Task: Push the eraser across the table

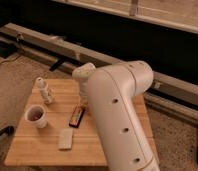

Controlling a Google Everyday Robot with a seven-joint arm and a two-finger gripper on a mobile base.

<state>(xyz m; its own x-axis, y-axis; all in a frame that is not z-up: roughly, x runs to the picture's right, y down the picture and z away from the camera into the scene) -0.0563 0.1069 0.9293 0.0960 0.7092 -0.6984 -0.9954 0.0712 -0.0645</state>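
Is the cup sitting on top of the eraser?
No, the cup stands on the table apart from the eraser, with the gripper at the eraser's far end.

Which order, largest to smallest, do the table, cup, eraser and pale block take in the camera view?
1. table
2. cup
3. eraser and pale block look alike.
The end effector hangs just behind the eraser.

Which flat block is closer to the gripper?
The dark eraser with red markings: the gripper sits at its far end; the pale block lies further forward.

Camera looks down over the arm [119,110] onto table [37,150], gripper [84,100] mid-table.
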